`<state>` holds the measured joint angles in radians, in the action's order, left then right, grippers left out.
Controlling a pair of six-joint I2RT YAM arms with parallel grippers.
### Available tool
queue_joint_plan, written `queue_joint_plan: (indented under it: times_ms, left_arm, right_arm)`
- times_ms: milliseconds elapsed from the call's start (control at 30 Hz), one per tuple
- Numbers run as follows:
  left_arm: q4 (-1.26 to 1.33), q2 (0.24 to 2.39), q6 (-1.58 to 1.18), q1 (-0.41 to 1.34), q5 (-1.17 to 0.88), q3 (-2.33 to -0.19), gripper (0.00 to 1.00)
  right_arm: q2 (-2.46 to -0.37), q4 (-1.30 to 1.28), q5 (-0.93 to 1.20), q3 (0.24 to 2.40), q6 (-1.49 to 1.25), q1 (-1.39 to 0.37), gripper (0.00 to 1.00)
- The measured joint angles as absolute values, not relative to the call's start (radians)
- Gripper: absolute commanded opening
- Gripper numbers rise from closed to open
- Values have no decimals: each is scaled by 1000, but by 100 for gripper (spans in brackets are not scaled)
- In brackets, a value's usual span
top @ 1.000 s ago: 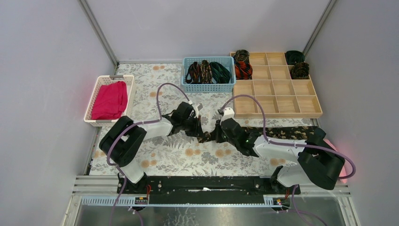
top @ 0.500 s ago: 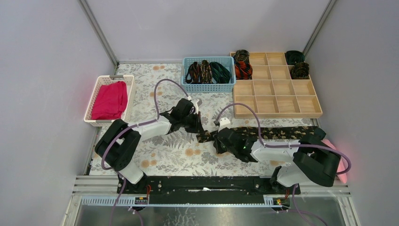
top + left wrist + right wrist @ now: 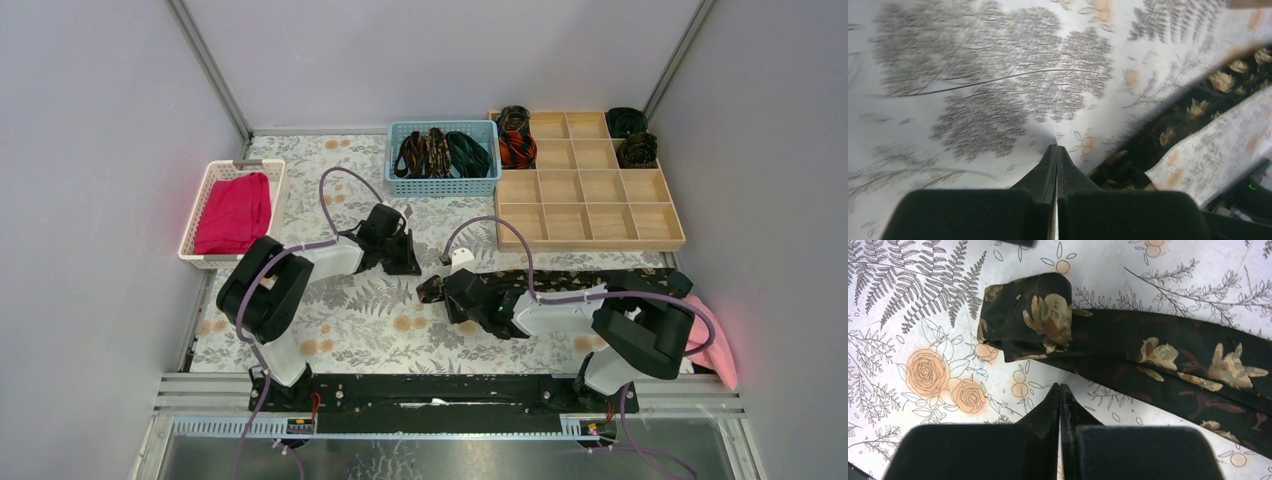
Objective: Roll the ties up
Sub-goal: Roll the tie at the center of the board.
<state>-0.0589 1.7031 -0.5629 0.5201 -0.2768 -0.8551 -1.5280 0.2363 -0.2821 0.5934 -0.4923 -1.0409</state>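
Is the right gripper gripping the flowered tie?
No: the right gripper is shut on nothing, its tips just short of the flowered tie.

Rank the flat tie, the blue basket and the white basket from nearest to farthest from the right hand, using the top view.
1. The flat tie, just ahead of the right hand.
2. The blue basket, at the back, centre.
3. The white basket, far left.
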Motion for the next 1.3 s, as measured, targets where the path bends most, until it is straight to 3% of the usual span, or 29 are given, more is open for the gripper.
queue_joint_plan:
  times_ms: [833,933,1033,1300]
  left_arm:
    - [-9,1774,-573,563,-345,-884,0]
    - [-23,1776,-568,563,-311,-898,17]
    - [-61,1784,-556,562,-230,-942,29]
    - [-108,1781,-559,509,-27,-1061,37]
  right_arm:
    - [-1724,273,-300,785,-437,-1054,0]
    - [-1727,266,-314,789,-433,-1063,1]
    - [-1715,235,-351,789,-434,-1088,10]
    - [-1621,-16,-513,839,-422,-1216,29]
